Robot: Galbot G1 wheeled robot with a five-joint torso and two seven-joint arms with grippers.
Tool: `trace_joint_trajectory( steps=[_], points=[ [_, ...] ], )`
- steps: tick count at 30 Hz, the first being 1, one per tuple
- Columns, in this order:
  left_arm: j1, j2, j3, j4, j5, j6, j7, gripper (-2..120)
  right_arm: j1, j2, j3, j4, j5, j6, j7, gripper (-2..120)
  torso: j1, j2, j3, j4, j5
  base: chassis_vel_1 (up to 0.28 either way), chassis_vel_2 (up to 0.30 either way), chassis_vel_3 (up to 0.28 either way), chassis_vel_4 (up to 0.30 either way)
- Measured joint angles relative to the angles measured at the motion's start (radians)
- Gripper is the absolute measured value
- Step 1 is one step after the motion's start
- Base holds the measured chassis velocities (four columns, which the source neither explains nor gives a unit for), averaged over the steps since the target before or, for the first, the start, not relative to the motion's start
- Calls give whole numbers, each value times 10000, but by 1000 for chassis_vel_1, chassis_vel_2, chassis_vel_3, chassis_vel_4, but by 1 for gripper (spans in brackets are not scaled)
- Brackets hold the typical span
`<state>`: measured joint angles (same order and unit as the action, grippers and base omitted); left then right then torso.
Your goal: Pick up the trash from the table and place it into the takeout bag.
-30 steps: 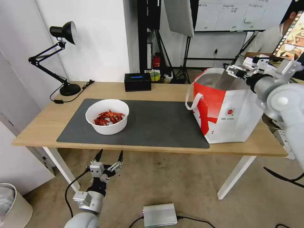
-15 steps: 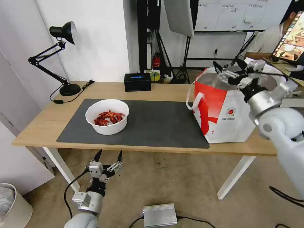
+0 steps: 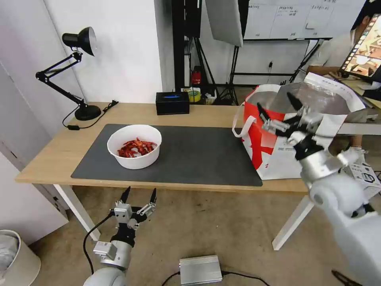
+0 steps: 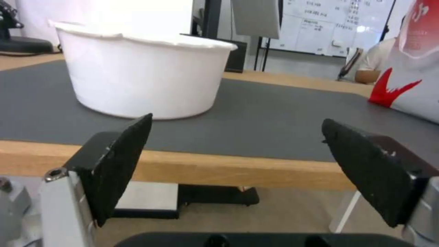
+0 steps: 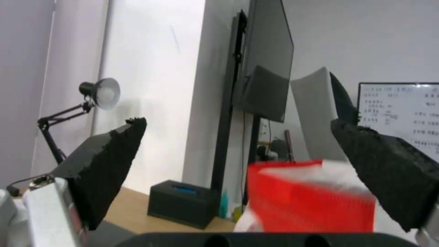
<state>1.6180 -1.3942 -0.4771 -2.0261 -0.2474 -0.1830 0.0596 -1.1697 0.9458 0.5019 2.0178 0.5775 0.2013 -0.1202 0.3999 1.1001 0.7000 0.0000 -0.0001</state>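
Sitting on the dark grey mat (image 3: 198, 153) toward the left part of the table (image 3: 51, 153), the white round bowl (image 3: 135, 147) holds red crayfish shells (image 3: 135, 147). The takeout bag (image 3: 278, 143) stands upright at the table's right end, its foil-lined mouth open. The right gripper (image 3: 279, 112) hangs in front of the bag's near upper edge, fingers spread apart and holding nothing. The left gripper (image 3: 138, 196) waits low in front of the table's front edge, below the bowl, its fingers likewise apart and empty. A black desk lamp (image 3: 75, 71) and a small black box (image 3: 172, 103) stand along the back edge.
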Motion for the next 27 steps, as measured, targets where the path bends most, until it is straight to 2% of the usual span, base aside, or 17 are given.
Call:
trace_joint_trajectory(
  steps=[6, 16, 27],
  points=[
    [84, 12, -81, -172, 0, 30, -24, 100, -1404, 1163, 377, 285, -737, 184, -85, 100, -1, 0, 0, 0, 0, 0, 0, 0, 0],
    [57, 229, -179, -314, -138, 70, -29, 100, -2967, 2272, 784, 500, -1611, 346, 177, 100, 0, 0, -1, 0, -1, 0, 0, 0, 0],
    [-2, 349, -229, -441, -317, 185, -33, 100, -3926, 3545, 384, 796, -3026, -238, 1439, 100, 0, 1, 0, 0, -1, 0, 0, 0, 0]
  ],
)
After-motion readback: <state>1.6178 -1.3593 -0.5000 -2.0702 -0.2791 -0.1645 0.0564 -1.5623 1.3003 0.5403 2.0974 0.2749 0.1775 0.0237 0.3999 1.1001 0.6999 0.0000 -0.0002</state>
